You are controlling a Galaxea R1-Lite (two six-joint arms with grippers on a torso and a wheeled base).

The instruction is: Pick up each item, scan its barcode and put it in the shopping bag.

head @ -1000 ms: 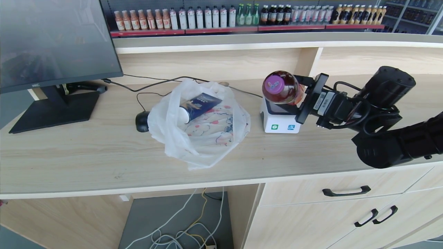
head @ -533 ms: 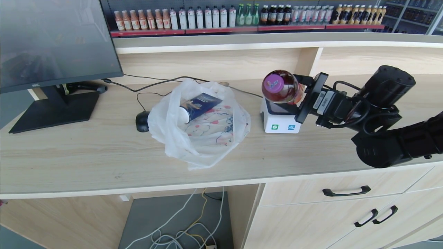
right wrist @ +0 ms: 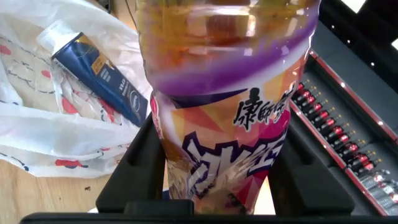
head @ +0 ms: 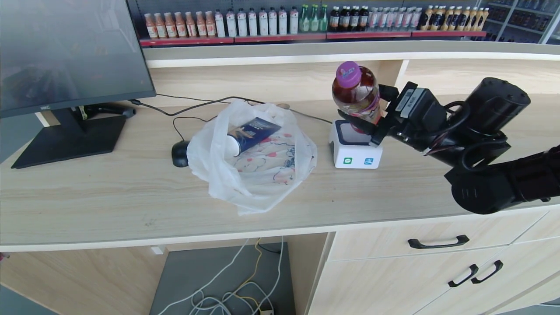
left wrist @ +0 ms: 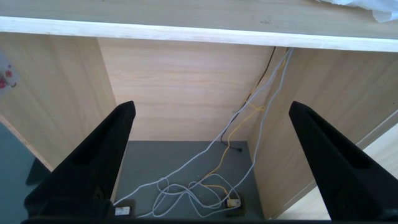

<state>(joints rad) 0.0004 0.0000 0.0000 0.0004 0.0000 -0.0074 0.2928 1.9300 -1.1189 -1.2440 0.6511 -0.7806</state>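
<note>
As right claw [head: 366,110] clamps, bottle [head: 354,89] between jaws

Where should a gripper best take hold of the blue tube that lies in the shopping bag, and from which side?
Probably around the middle of the blue tube, from above, through the open mouth of the shopping bag. It lies slanted with its long side facing up, and the bag's walls block the sides; close across its width.

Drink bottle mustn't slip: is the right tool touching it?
Touching: right wrist view shows the right tool pressing both sides of the drink bottle.
</note>
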